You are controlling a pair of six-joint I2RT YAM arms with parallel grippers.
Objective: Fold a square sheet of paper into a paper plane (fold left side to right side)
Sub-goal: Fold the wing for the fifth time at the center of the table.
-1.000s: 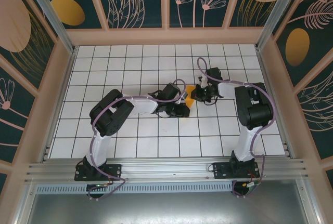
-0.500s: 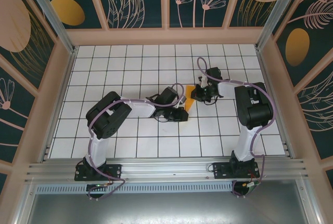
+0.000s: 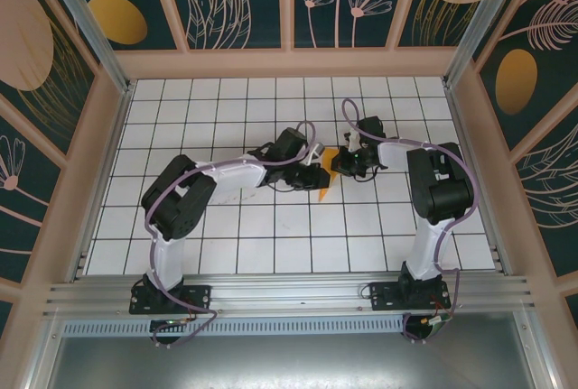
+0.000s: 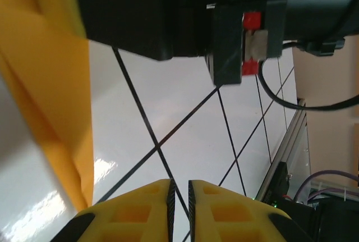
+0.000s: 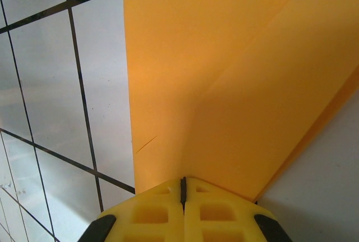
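Note:
The square sheet of paper (image 3: 326,173) is bright orange, creased and folded narrow, near the middle of the white tiled table (image 3: 271,226). My right gripper (image 3: 342,166) is at its right edge. In the right wrist view that gripper (image 5: 182,188) is shut, with the paper (image 5: 235,85) spreading out from under its tips. My left gripper (image 3: 315,175) sits just left of the sheet. Its yellow fingers (image 4: 140,208) leave only a thin slit with bare tile showing through. The paper (image 4: 50,85) rises as a slanted flap on their left.
The right gripper's black body (image 4: 168,12) sits low, just beyond the left fingers. Wooden walls (image 3: 108,136) enclose the table. An aluminium rail (image 3: 289,294) carrying both arm bases runs along the near edge. Open tiles lie in front of and behind the paper.
My left arm has swung away from the near edge, and its gripper has moved up beside the sheet. The right arm and its grip have not moved.

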